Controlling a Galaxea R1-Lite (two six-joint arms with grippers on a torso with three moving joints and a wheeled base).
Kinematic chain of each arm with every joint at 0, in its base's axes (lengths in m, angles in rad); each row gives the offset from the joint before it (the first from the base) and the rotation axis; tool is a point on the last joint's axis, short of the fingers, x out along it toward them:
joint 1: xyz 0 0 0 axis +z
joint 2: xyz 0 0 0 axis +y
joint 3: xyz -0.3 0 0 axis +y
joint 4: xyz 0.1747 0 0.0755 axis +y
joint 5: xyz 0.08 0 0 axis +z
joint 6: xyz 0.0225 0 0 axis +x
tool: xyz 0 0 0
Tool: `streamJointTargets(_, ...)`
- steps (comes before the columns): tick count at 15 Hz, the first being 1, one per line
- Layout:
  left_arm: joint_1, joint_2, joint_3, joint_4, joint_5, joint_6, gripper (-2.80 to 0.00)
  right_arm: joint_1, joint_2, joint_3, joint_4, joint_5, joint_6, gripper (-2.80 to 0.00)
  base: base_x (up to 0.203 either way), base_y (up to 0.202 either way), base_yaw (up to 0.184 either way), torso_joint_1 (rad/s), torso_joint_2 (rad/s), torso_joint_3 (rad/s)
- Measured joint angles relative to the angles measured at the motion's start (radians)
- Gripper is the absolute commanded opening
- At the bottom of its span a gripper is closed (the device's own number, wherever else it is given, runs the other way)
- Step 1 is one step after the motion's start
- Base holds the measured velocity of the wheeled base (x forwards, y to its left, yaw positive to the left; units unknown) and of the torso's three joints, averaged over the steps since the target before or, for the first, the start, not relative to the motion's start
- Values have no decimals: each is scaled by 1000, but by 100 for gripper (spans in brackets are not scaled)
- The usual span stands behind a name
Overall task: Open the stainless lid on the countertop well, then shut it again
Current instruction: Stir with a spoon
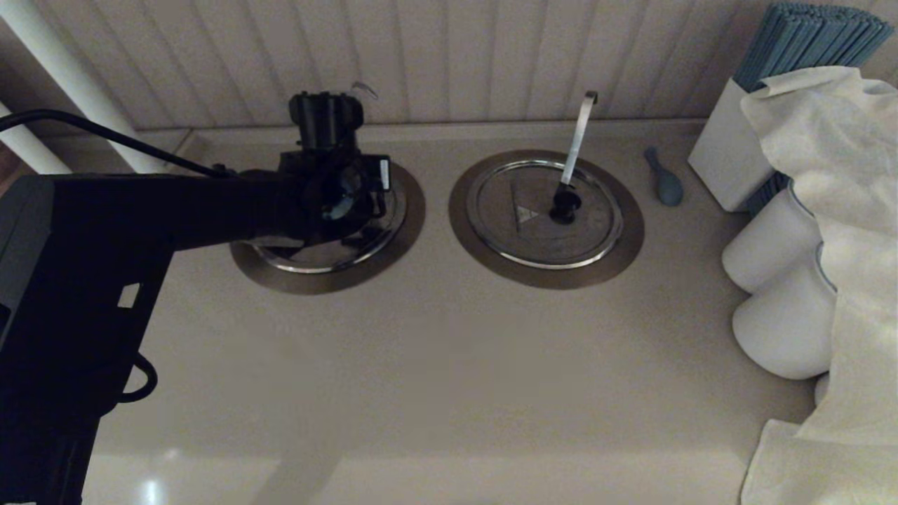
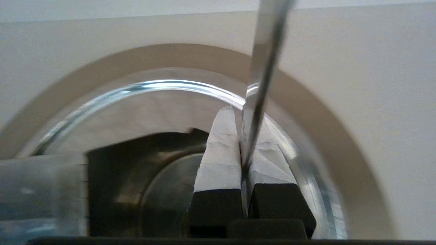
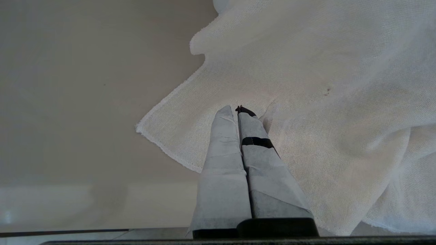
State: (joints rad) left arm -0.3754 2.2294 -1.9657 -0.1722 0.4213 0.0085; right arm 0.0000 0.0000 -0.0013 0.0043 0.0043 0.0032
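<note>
The left tool (image 2: 240, 115) is clamped tight on the slim handle (image 2: 265, 51). Its 2 pale pads pinch the steel strip between them with no gap showing. The left arm (image 1: 175, 210) reaches in from 9 o'clock and covers most of the stainless lid (image 1: 319, 256), which sits in the countertop well (image 1: 415, 203) at 9 o'clock of the twin lid (image 1: 546, 210).

Only the head view shows both wells side by side on the desk (image 1: 435, 351), with the twin's broader handle (image 1: 577, 137) leaning toward 1 o'clock. Only the left wrist view shows the pinch itself, along with the bright steel rim (image 2: 163, 83) and a dark hollow behind the pads. I cannot tell whether the lid is lifted off that rim.

The slim handle stands upright, its long axis running up out of the lid. In the head view its hooked tip points toward 12 o'clock.

The right tool (image 3: 238, 110) shows only in its own wrist view. Its fingers are pressed together, holding nothing, above a white cloth (image 3: 306, 85).
</note>
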Motion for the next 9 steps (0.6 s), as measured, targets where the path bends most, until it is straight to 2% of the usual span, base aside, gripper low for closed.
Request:
streamJointTargets(3,28,4,-4,-41,7,20,-280,0,0,0,0,0,0,-280,0,0,0,0,0,0)
streamJointTargets(9,29,15,-3,-48,17,27,-280,0,0,0,0,0,0,-280,0,0,0,0,0,0)
